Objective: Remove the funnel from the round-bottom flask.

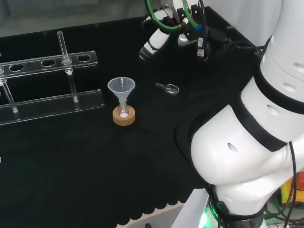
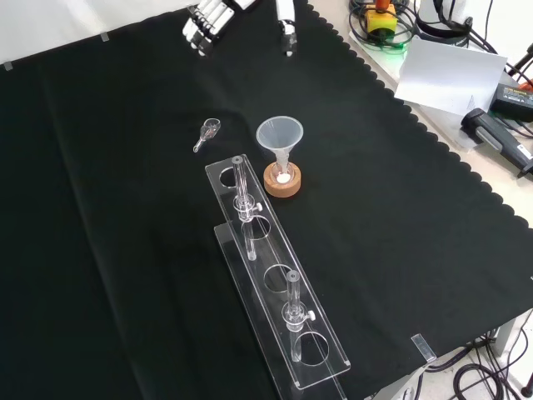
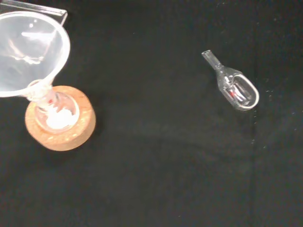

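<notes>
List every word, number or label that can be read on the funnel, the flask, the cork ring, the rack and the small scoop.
None can be read: the funnel, round-bottom flask, cork ring, clear rack and small glass scoop bear no visible print. The red speck inside the scoop is too small to tell.

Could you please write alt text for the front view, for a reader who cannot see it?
A clear funnel stands in a flask on a cork ring on black cloth, beside a clear rack. The hand hangs open at the top, apart.

Clear funnel, tan cork ring, black cloth
</notes>
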Motion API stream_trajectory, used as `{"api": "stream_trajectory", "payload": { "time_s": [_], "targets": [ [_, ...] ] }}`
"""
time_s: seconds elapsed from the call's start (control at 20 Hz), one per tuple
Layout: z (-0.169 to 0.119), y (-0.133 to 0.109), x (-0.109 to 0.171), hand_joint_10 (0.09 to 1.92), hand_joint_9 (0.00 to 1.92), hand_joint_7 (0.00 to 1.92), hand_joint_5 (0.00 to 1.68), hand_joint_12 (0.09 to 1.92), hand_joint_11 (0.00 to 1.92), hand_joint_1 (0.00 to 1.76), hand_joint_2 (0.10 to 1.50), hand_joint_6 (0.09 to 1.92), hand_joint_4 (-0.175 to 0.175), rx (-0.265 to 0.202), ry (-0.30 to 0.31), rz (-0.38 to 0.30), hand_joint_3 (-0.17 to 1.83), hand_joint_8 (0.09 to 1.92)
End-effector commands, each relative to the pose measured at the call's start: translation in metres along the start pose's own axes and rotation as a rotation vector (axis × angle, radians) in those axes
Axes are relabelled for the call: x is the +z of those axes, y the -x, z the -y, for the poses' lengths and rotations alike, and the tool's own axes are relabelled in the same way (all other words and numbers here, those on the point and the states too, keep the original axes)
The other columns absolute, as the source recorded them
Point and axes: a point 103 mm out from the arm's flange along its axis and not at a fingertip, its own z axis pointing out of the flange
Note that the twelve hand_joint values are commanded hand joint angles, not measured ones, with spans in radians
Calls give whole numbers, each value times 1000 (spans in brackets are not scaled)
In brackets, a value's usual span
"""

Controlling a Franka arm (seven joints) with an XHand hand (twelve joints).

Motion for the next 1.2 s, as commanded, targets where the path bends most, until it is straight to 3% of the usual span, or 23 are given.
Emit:
{"api": "stream_trajectory", "payload": {
  "time_s": [0.05, 0.55, 0.75, 1.0, 1.2],
  "targets": [
    [10, -35, 7, 87, 0, 9, 0, 87, 0, 488, 634, 87, -24, -48, 38, -34, 7, 87],
    [3, -80, 25, 87, 0, 24, 0, 87, 0, 480, 632, 87, -34, -153, 23, -65, 5, 87],
    [3, -82, 33, 87, 0, 33, 0, 87, 0, 470, 629, 87, -34, -149, 11, -73, 4, 87],
    [-1, -109, 45, 87, 0, 36, 0, 87, 0, 460, 626, 87, -38, -132, -3, -97, 2, 87],
    [-6, -116, 52, 87, 0, 35, 0, 87, 0, 459, 626, 87, -42, -132, -13, -116, 2, 87]
  ]
}}
